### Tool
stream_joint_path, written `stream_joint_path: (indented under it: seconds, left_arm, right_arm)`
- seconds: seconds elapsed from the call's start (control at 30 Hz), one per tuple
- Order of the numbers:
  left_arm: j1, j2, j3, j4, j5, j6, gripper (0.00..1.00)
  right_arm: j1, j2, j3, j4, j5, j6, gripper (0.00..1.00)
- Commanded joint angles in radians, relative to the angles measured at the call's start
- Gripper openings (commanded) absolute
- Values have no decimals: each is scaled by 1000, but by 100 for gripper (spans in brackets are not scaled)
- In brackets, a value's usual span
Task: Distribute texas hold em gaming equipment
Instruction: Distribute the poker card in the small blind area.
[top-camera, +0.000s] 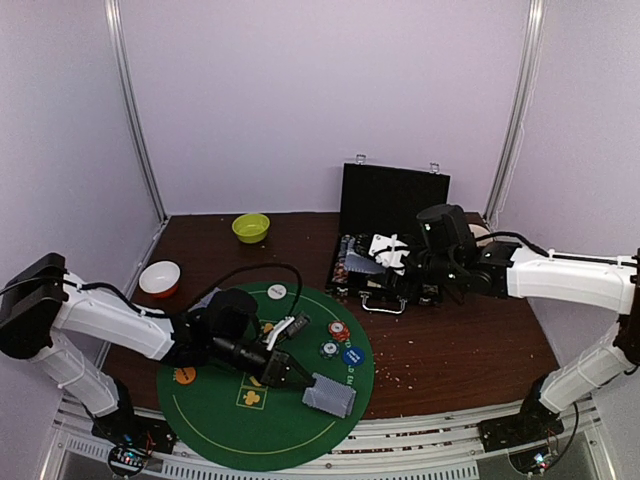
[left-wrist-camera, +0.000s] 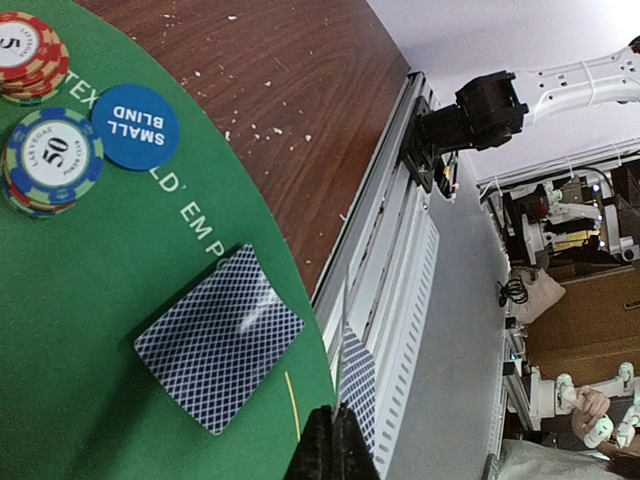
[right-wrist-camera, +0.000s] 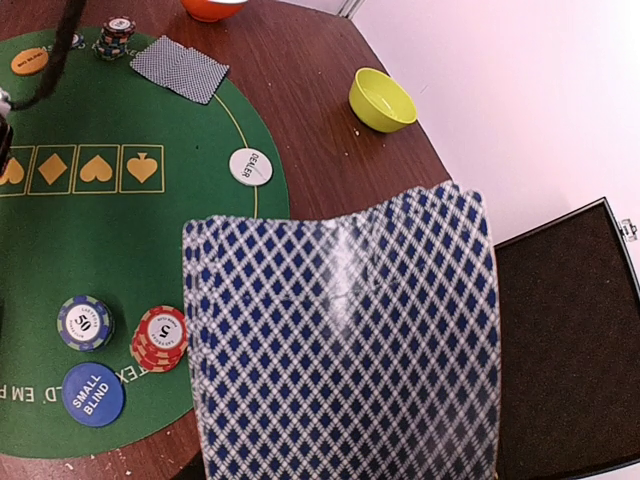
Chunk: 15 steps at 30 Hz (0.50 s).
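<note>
My left gripper (top-camera: 297, 380) hovers over the near right part of the round green mat (top-camera: 230, 425). Its fingertips (left-wrist-camera: 335, 445) are shut on one blue-backed card (left-wrist-camera: 357, 385), seen edge-on. Another blue-backed card (left-wrist-camera: 220, 335) lies flat on the mat beside it. My right gripper (top-camera: 397, 258) holds a fanned deck of cards (right-wrist-camera: 340, 340) above the open black case (top-camera: 392, 210); its fingers are hidden behind the deck. A blue small-blind disc (left-wrist-camera: 135, 127), a blue chip stack (left-wrist-camera: 50, 160) and a red chip stack (left-wrist-camera: 30, 55) sit on the mat.
A white dealer disc (right-wrist-camera: 250, 166), two more cards (right-wrist-camera: 180, 68), an orange disc (right-wrist-camera: 30, 62) and a chip stack (right-wrist-camera: 117, 30) lie elsewhere on the mat. A lime bowl (top-camera: 251, 227) and an orange-white bowl (top-camera: 160, 278) stand at the back left. Crumbs dot the brown table.
</note>
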Motion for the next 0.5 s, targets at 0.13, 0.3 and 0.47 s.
stream_joint_path:
  seconds: [0.13,0.3,0.47]
  left_arm:
    - [-12,143,-1,267,18,-126,0]
    - [-10,193,-8,299,32,-169,0]
    - [-10,253,-5,317,43,-204,0]
  right_arm:
    - [2,-69,-28,-3,-4,17,47]
    - [0,-68,-26,-11,-12,20,47]
    - [1,-69,-31,-10,-20,19,48]
